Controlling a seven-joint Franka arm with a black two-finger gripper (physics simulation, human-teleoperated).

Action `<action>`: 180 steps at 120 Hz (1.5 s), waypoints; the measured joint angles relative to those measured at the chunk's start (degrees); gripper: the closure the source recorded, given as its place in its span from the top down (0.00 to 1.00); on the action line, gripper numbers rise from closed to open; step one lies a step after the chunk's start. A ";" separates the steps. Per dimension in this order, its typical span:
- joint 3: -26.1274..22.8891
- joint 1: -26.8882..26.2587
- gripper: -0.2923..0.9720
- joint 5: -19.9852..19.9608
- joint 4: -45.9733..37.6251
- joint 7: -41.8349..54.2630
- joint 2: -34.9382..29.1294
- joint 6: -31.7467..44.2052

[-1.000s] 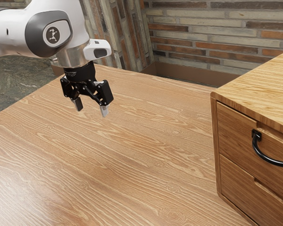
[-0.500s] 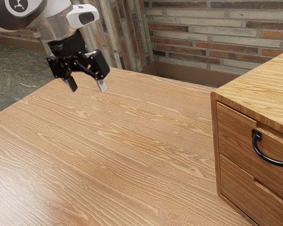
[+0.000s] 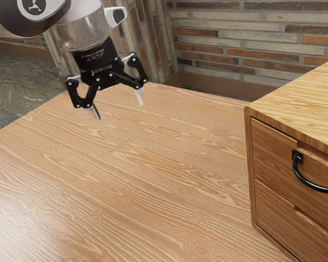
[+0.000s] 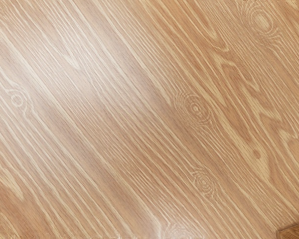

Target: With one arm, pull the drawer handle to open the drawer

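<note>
Gripper (image 3: 116, 105) hangs in the upper left of the exterior view, fingers spread wide with nothing in them, over the table (image 3: 153, 180) near its far edge. There's lots of bare wood between it and the black drawer handle (image 3: 309, 177), way over at the right edge on the cabinet's (image 3: 295, 109) upper drawer (image 3: 276, 164).

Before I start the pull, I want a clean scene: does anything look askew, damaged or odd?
Nothing stands out. The drawer looks shut, its handle intact, and the open gripper hangs above the table, apart from both.

drawer handle (image 3: 316, 188) partly beyond exterior view's right
</note>
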 joint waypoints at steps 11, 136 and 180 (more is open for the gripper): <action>-2.60 1.35 0.77 0.06 -0.01 -5.27 0.10 0.94; -6.28 -18.66 0.77 0.01 -2.63 -32.21 3.38 17.32; -6.21 -23.73 0.74 0.07 -5.88 -34.95 2.29 23.50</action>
